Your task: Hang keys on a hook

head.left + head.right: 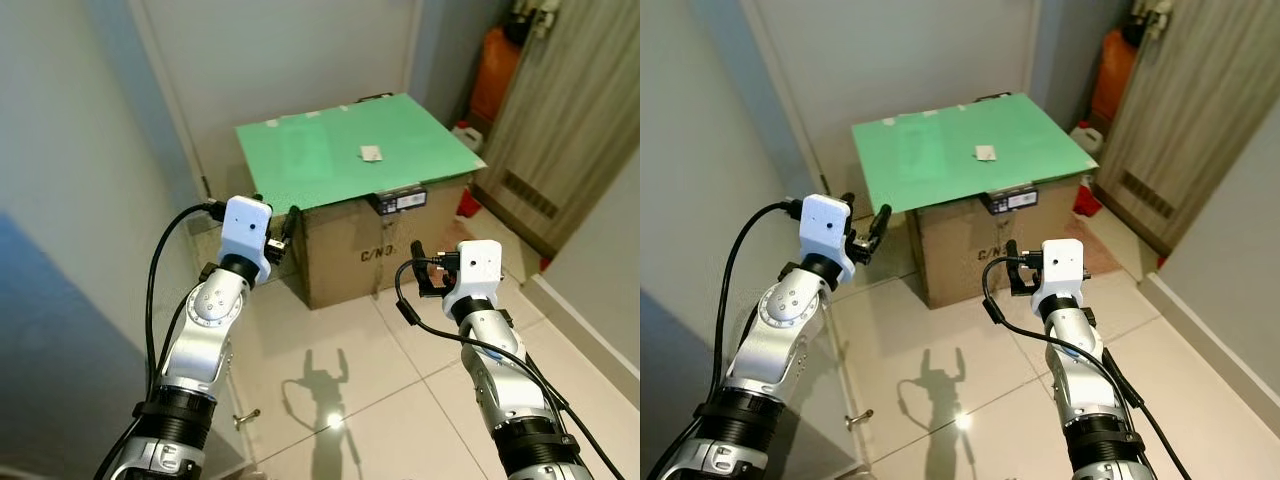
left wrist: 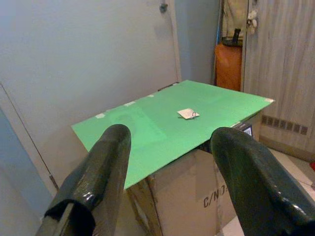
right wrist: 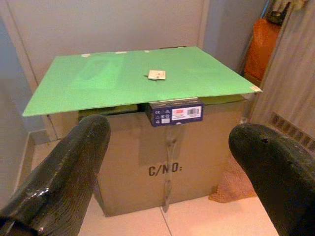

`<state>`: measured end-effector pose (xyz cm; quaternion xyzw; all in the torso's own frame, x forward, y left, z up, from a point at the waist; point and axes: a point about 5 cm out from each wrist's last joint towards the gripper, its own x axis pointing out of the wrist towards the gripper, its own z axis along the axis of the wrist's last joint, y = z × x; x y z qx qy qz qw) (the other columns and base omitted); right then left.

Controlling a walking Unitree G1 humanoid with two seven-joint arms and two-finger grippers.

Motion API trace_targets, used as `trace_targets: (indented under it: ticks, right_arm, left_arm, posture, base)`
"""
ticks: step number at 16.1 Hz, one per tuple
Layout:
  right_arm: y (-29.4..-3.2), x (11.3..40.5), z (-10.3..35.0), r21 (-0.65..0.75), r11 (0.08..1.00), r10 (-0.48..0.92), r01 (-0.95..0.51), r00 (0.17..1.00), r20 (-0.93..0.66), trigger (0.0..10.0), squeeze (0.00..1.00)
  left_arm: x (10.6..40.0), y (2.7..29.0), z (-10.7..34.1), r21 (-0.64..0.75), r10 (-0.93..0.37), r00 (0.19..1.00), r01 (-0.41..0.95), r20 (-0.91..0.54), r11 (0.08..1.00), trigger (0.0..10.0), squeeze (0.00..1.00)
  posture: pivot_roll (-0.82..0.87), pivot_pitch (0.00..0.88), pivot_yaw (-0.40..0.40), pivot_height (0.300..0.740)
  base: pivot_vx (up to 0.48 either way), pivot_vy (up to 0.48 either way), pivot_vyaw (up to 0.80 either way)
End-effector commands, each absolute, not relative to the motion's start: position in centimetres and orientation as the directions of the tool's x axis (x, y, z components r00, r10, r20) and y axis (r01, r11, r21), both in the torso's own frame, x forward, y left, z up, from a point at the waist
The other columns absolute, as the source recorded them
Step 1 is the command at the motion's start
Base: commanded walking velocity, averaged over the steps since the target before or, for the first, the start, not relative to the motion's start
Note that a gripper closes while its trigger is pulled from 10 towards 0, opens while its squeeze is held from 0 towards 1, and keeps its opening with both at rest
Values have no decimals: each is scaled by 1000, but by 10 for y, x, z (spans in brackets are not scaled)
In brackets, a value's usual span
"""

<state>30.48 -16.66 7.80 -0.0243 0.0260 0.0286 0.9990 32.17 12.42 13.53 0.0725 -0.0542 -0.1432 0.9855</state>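
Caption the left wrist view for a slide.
Open left gripper faces a green sheet on a cardboard box, keys lying on top.

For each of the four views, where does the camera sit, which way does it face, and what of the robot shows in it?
Left eye view: on the head, looking forward and down at a cardboard box topped by a green sheet; both silver arms show, left gripper and right gripper raised.
Right eye view: the same scene, shifted slightly.
Left wrist view: along open black fingers across the sheet to the keys.
Right wrist view: along open fingers at the box front.
All views share the sheet and keys.
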Motion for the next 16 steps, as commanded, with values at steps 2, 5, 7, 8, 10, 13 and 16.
trace_targets:
  ticks: [2, 5, 7, 8, 10, 13, 16]
  right_arm:
    - [-165, 305, 81, -47, 996, 69, -70, 997, -35, 10000, 0]
    - [-165, 304, 81, -48, 996, 68, -69, 997, -37, 10000, 0]
    - [-163, 304, 82, -46, 996, 76, -77, 997, -25, 10000, 0]
    - [-162, 304, 82, -47, 996, 80, -81, 997, -21, 10000, 0]
    - [-160, 304, 82, -36, 995, 88, -89, 996, -25, 10000, 0]
    - [-161, 304, 79, -29, 996, 80, -82, 996, -40, 10000, 0]
    - [-161, 304, 79, -40, 996, 78, -80, 996, -39, 10000, 0]
  left_arm:
    - [324, 122, 139, 162, -298, 950, 281, 94, 946, 10000, 1000]
    - [324, 120, 138, 177, -315, 945, 296, 89, 939, 10000, 1000]
    - [325, 116, 138, 244, -341, 937, 316, 68, 917, 10000, 0]
    - [325, 116, 139, 250, -343, 937, 317, 66, 915, 10000, 0]
    - [326, 115, 140, 256, -342, 937, 316, 65, 914, 10000, 0]
    - [325, 116, 138, 243, -340, 939, 317, 56, 917, 10000, 0]
    - [325, 116, 137, 244, -341, 939, 319, 52, 916, 10000, 0]
  posture:
    - [-54, 0, 64, 740]
    - [-54, 0, 65, 740]
    - [-55, 0, 67, 740]
    - [-54, 0, 68, 740]
    - [-54, 0, 70, 740]
    - [-52, 0, 72, 740]
    - [-46, 0, 70, 740]
  base:
    - [0, 0, 0]
    - [0, 0, 0]
    - [437, 0, 0]
    - [446, 0, 0]
    - [476, 0, 0]
    - [480, 0, -781]
    - [480, 0, -788]
